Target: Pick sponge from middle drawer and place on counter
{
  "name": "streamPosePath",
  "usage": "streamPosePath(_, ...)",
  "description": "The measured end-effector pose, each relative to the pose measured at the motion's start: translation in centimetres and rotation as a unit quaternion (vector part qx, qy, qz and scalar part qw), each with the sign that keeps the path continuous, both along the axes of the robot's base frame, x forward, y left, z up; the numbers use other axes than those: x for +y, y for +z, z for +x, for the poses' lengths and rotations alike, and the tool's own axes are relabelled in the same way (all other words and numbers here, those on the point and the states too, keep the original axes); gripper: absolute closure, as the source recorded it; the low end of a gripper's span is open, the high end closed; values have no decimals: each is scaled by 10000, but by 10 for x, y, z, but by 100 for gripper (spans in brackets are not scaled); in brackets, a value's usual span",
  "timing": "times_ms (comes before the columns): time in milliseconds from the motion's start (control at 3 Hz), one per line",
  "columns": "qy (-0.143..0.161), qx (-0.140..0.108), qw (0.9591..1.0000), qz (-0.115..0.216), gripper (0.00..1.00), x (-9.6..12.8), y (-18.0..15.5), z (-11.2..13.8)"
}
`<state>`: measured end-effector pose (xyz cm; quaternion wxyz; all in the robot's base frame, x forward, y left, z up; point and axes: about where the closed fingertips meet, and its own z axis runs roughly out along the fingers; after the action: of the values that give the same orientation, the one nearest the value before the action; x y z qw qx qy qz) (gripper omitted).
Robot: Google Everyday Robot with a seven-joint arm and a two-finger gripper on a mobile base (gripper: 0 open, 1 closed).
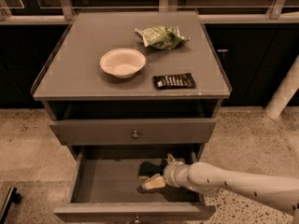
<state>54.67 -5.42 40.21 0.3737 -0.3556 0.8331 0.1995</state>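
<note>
**Getting the sponge out of the open drawer**

The jaws sit low inside the open drawer, toward its right rear, at the end of the pale arm that reaches in from the right. They are right at the sponge, whose dark face shows just left of the wrist, on or just above the drawer floor. The jaws are spread open, not clamped on it. A pale wedge just below the dark pad may be its foam backing or part of the jaws.

The step in hand looks like the grasp. To do it well, the grip should be firm across the pad before any rise, since soft foam gives and can slip free. The path out should run forward toward the drawer's open front first and only then up. The closed drawer above seems to overhang the rear of the tray, and an early lift would likely knock the arm against its front panel. Once clear of both fronts, the arm needs to rise above the rim of the desk before moving in over it.

On the desk, the bowl stands near the middle, the bag lies at the back, just right of centre, and the wrapper near the front right. The bare left side looks the safest place to set the sponge down, well apart from all three.
</note>
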Motion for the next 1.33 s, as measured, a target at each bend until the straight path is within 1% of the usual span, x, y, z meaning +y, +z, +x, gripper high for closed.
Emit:
streamPosePath(333,-161,-108,9998,77,0,13,-15,9)
streamPosePath(667,-205,-115,9997,25,0,20,-30,9)
streamPosePath(1000,-205,69,9996,-158,0,21,-51,1)
streamPosePath(1333,-195,78,9996,-177,18,21,-52,1)
